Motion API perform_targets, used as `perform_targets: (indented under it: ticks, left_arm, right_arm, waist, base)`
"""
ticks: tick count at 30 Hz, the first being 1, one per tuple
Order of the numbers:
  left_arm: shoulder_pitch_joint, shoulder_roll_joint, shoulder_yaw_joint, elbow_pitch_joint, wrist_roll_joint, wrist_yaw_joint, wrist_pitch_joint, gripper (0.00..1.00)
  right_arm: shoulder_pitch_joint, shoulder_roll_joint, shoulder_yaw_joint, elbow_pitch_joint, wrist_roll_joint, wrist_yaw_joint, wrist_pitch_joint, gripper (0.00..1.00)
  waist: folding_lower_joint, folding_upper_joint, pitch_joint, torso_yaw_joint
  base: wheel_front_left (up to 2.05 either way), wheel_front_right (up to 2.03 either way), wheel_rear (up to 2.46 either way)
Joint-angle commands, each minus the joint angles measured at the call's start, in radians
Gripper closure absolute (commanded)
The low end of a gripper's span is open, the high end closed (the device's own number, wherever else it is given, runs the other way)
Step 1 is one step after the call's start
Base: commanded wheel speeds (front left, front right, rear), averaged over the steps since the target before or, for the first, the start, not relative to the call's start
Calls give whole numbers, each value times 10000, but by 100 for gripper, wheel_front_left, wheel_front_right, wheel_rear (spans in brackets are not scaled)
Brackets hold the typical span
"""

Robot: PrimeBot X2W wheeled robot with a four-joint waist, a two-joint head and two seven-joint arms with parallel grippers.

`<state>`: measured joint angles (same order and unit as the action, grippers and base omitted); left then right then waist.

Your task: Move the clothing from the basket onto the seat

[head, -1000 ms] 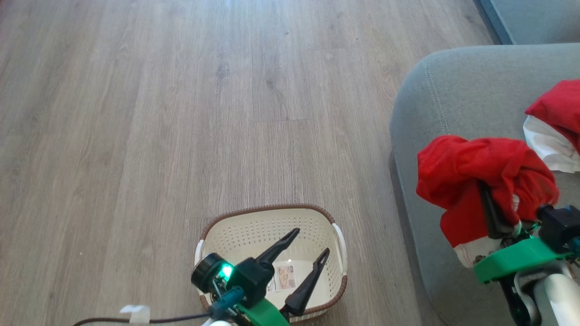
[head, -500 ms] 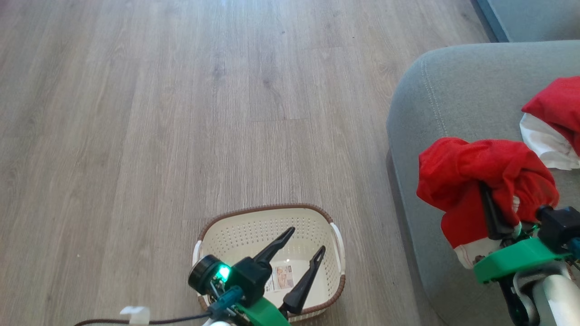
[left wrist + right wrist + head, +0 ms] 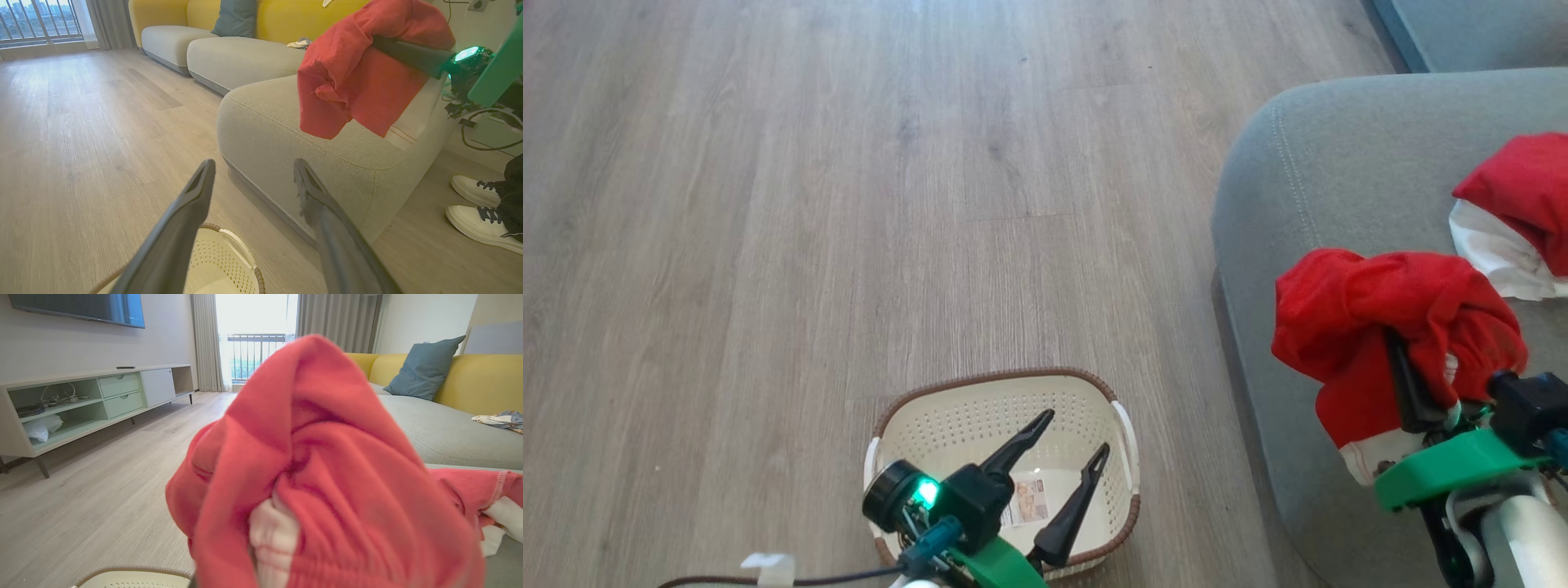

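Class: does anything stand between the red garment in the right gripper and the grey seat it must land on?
Nothing visible does. The held garment hangs from the right gripper above bare cushion near the corner of the seat. The other red garment lies farther along, not beneath it.

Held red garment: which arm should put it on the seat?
Right. The right hand is shut on the red garment above the seat's edge; the left hand hangs open over the basket, apart from the seat.
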<state>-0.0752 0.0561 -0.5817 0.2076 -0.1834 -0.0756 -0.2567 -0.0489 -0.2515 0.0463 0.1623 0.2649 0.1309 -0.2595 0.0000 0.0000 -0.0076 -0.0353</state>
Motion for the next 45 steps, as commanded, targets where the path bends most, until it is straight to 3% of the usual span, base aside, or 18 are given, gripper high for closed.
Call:
perform_targets:
  ticks: [1, 11, 29, 39, 45]
  left_arm:
    - [-276, -59, 314, -378, 31, 60, -51, 0]
    - [-399, -59, 258, -497, 33, 84, -51, 0]
    - [-954, -59, 48, -505, 204, 14, -51, 0]
    - [-1115, -59, -116, -379, 398, -142, -51, 0]
    - [-1276, -59, -186, -234, 611, -251, -51, 0]
  right_arm:
    - [-341, -148, 152, -347, -16, -2, -23, 100]
    - [-526, -148, 147, -593, -104, -2, -23, 100]
    - [-812, -6, -111, -654, -85, -2, -23, 100]
    - [-755, 413, -679, -375, -17, -2, -23, 100]
    - [-982, 674, -1066, -304, -69, -2, -23, 100]
  waist:
    - [0, 0, 12, -85]
    - [0, 0, 297, -990]
    - [0, 0, 1050, -3942]
    - [0, 0, 1372, -4706]
    - [0, 0, 1691, -4764]
  base:
    - [0, 0, 0]
    - [0, 0, 0]
    - [0, 0, 0]
    - [0, 0, 0]
    - [0, 0, 0]
